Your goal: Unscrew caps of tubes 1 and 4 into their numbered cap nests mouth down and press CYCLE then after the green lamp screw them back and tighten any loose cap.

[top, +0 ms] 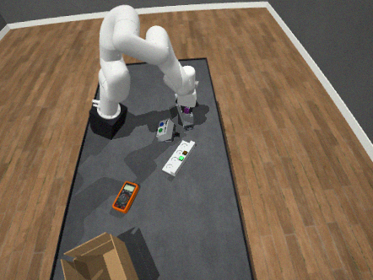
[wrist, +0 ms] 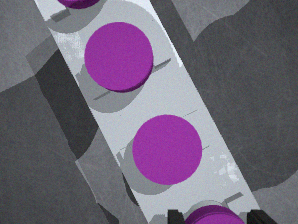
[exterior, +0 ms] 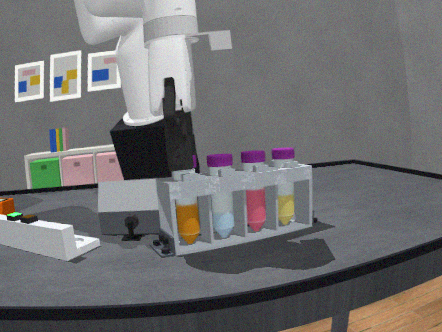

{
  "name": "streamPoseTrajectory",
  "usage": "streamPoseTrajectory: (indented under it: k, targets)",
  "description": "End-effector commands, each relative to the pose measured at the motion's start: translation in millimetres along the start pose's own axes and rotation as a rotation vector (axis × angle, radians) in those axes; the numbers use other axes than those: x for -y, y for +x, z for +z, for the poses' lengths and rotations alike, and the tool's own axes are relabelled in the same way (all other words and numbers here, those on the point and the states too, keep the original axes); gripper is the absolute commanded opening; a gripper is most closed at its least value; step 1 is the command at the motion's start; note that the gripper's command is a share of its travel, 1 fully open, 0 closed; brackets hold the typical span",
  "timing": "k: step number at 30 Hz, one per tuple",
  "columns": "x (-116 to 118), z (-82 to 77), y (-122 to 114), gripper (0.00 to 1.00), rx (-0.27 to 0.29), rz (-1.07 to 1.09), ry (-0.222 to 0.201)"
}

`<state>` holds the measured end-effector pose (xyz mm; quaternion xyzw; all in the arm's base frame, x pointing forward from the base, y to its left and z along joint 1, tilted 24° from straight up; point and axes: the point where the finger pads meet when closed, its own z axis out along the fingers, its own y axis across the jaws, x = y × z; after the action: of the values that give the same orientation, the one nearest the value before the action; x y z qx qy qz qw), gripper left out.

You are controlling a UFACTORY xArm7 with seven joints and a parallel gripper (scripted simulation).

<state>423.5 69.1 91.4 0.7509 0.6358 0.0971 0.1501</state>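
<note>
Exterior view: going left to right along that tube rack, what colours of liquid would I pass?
Orange tube under the gripper shut on its cap → pale blue tube → pink-red tube → yellow tube.

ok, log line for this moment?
end effector: shut on orange tube's cap | other three caps: on | green lamp: lit
</note>
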Motion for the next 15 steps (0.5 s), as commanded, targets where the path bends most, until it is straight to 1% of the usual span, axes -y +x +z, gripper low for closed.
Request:
streamPoseTrajectory:
  k: [1, 2, 11, 12, 15]
  targets:
    - [-0.9, -1.0, 2.3, 0.00, 0.028, 0.271, -0.057]
    - [-0.9, -1.0, 2.3, 0.00, 0.030, 0.301, -0.061]
    - [-0.9, -1.0, 2.3, 0.00, 0.030, 0.301, -0.061]
    - [-0.9, -1.0, 2.3, 0.46, 0.030, 0.301, -0.061]
    - [-0.9, -1.0, 2.3, 0.46, 0.030, 0.301, -0.061]
